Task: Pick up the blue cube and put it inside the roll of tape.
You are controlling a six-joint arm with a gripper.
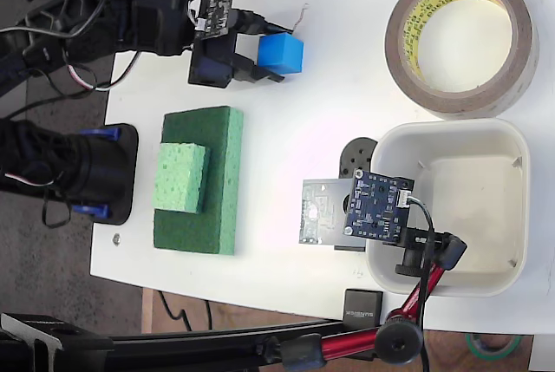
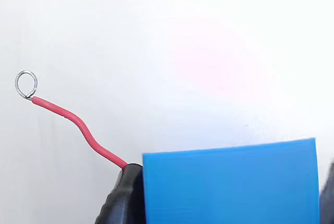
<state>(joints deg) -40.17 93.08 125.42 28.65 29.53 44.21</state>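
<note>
1. Claw [image 1: 264,58] grips the blue cube [image 1: 281,53], fingers on both sides, at eleven o'clock on the counter [image 1: 295,129].
2. Roll of tape [image 1: 461,40] sits at one o'clock, hole empty.
3. Grasp seems done; carrying and dropping remain.

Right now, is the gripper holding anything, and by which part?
It looks like the gripper has the blue cube between its fingers, gripped on two opposite sides. The wrist view shows a dark finger against the cube's left side. Whether it is lifted can't be told.
</note>
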